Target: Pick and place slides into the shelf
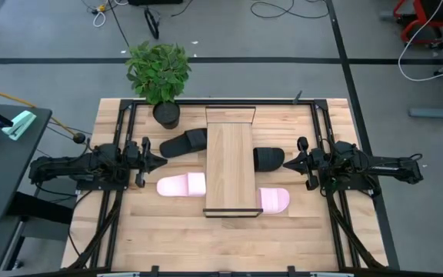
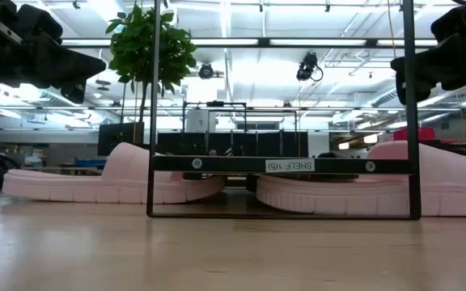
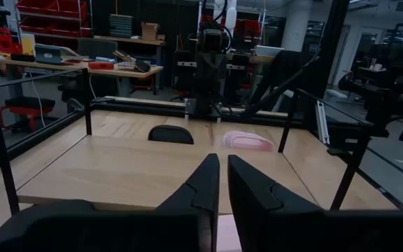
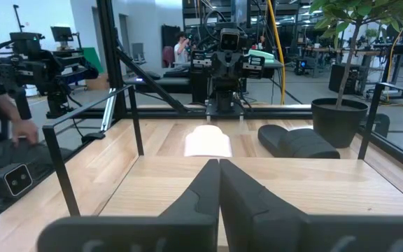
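Observation:
The shelf [image 1: 229, 161] stands in the middle of the table, a long light wood board on a thin black frame [image 2: 281, 165]. Two slides lie flat on the table on each side of it, their inner ends at or under the board: black [image 1: 183, 143] and pink [image 1: 181, 185] on the left, black [image 1: 268, 158] and pink [image 1: 274, 200] on the right. My left gripper [image 1: 162, 162] hovers level at the table's left, its fingers [image 3: 212, 182] together but for a thin slit, holding nothing. My right gripper [image 1: 287, 163] hovers level at the right, shut [image 4: 219, 175] and empty.
A potted plant [image 1: 160, 77] stands at the table's far edge, left of the shelf. Black frame rails [image 1: 121, 131] run along both sides of the table. A dark side table [image 1: 6, 131] stands off the left edge. A person's hand [image 4: 19, 129] shows beyond the table.

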Robot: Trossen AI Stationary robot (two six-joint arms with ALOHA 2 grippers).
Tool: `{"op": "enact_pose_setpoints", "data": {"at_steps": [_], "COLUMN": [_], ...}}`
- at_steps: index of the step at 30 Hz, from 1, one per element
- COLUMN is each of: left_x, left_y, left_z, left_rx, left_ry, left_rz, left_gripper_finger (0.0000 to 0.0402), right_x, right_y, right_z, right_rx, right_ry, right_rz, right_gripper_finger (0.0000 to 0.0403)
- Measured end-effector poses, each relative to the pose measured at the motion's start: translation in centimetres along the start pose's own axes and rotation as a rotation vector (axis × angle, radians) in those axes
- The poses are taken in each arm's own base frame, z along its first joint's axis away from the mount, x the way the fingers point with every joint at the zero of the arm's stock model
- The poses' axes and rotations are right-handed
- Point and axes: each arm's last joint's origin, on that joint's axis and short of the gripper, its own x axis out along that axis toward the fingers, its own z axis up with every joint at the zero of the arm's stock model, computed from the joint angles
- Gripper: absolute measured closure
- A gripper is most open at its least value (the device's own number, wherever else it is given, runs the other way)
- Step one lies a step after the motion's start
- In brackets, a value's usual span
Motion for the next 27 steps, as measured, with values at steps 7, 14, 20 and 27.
{"op": "enact_pose_setpoints", "data": {"at_steps": [7, 14, 20, 27], "left_x": [0.0, 0.0, 0.0, 0.0], "left_y": [0.0, 0.0, 0.0, 0.0], "left_z": [-0.02, 0.0, -0.01, -0.01], "left_rx": [0.0, 0.0, 0.0, 0.0], "left_ry": [0.001, 0.0, 0.001, 0.0], "left_rz": [0.0, 0.0, 0.0, 0.0], "left_gripper_finger": [0.0375, 0.0377, 0.0368, 0.037], "right_x": [0.0, 0.0, 0.0, 0.0], "right_y": [0.0, 0.0, 0.0, 0.0], "right_z": [0.0, 0.0, 0.0, -0.01], "right_rx": [0.0, 0.0, 0.0, 0.0], "right_ry": [0.0, 0.0, 0.0, 0.0], "right_rz": [0.0, 0.0, 0.0, 0.0], "right_gripper_finger": [0.0389, 0.0389, 0.0389, 0.0389]}}
